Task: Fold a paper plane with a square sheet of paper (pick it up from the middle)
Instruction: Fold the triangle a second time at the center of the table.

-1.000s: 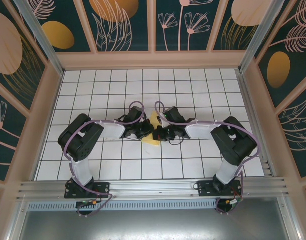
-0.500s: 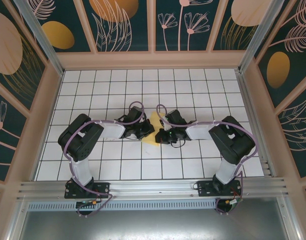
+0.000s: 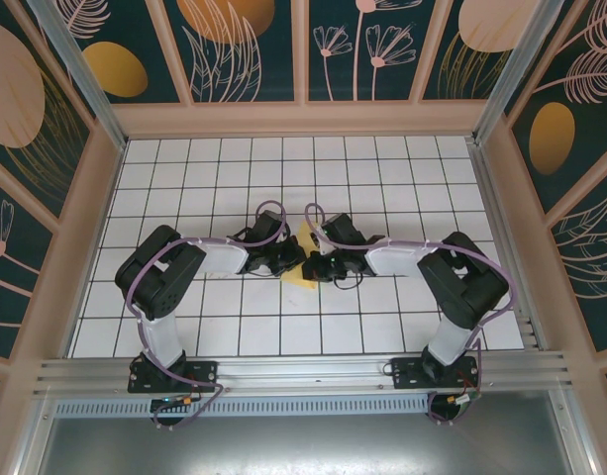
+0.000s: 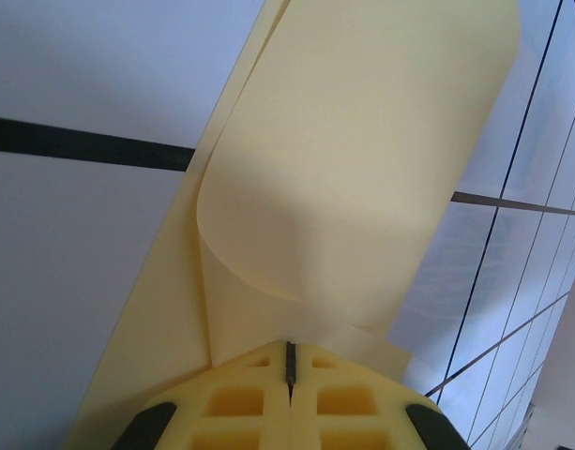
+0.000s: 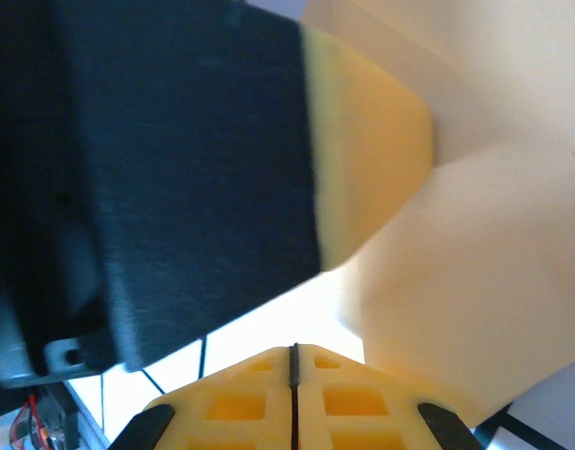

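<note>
"Sheet of paper (image 3: 301, 276), thin, pale yellow and partly folded: where does it sit?"

"Mid-bench, on the white gridded bench (image 3: 184, 198), between the two arms' tips, which are almost touching. From the left wrist, the sheet of paper (image 4: 362, 169) curls over in a soft roll and is not pressed flat."

"And the claws?"

"The left claw (image 4: 289, 370) is pinched tight on the sheet, and paper runs out from between its yellow pads (image 4: 240, 403). The right claw (image 5: 294, 375) has its pads pressed together too, with the sheet just beside them. Whether any paper is nipped there I cannot tell."

"What might spoil it?"

"Three things, I think. The rolled flap has no firm crease, so it could spring back or set crooked if pressed off-line. Thin paper held at one small spot may tear or slip if either arm pulls sideways. And with both claws so close, a careless move could knock one against the other and drag the sheet askew."
</note>
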Motion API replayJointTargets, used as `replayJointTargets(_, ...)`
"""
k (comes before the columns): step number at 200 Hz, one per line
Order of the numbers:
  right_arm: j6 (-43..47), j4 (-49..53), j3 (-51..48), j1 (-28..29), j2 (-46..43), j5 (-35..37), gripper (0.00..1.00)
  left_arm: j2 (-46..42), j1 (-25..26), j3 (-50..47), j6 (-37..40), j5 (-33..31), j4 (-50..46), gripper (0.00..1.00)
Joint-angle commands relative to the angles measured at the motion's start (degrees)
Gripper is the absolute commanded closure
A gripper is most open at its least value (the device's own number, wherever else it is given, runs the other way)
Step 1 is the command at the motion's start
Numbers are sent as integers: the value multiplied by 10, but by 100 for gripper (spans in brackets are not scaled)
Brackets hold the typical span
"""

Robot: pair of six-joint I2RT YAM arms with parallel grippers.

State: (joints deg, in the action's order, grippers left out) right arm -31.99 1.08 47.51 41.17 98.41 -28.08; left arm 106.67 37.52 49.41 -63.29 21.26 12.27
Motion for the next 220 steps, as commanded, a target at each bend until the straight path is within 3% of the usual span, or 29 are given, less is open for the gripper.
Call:
replayJointTargets(1, -4, 38, 3, 1, 13, 36, 92, 22, 1, -10, 11, -11, -38, 100)
replayJointTargets(66, -10, 55, -55, 4, 1, 59, 92, 23, 2, -10, 10, -13, -41, 100)
replayJointTargets(150, -12, 37, -23, 5, -69, 23, 91, 20, 2, -11, 11, -14, -43, 100)
replayJointTargets(174, -20, 15, 2, 7, -43, -5, 91, 21, 1, -10, 11, -13, -43, 100)
replayJointTargets(220, -26, 18, -13, 13, 21, 17, 91, 22, 2, -8, 13, -11, -44, 100)
